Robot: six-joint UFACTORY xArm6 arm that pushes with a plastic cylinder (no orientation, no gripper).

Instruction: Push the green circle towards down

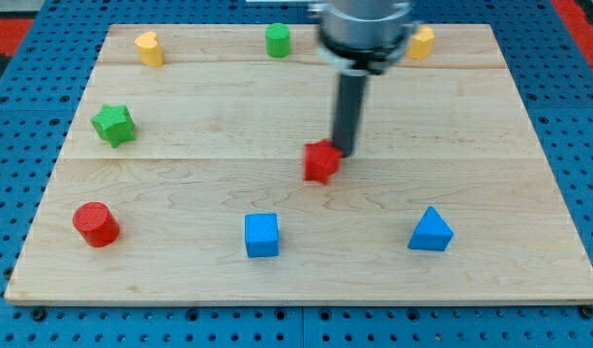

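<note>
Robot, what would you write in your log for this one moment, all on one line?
task: push green circle down | my tip: beside red block, far below green circle | green circle: near board's top edge | step: not yet reached

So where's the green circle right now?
The green circle sits near the board's top edge, centre-left in the view, between the yellow blocks, up-left of my tip.

- Straight dark rod (349, 111), round and smooth, ending in my tip (340, 152).
- Wider grey metal collar (366, 29) above, blurred, with darker band.
</note>
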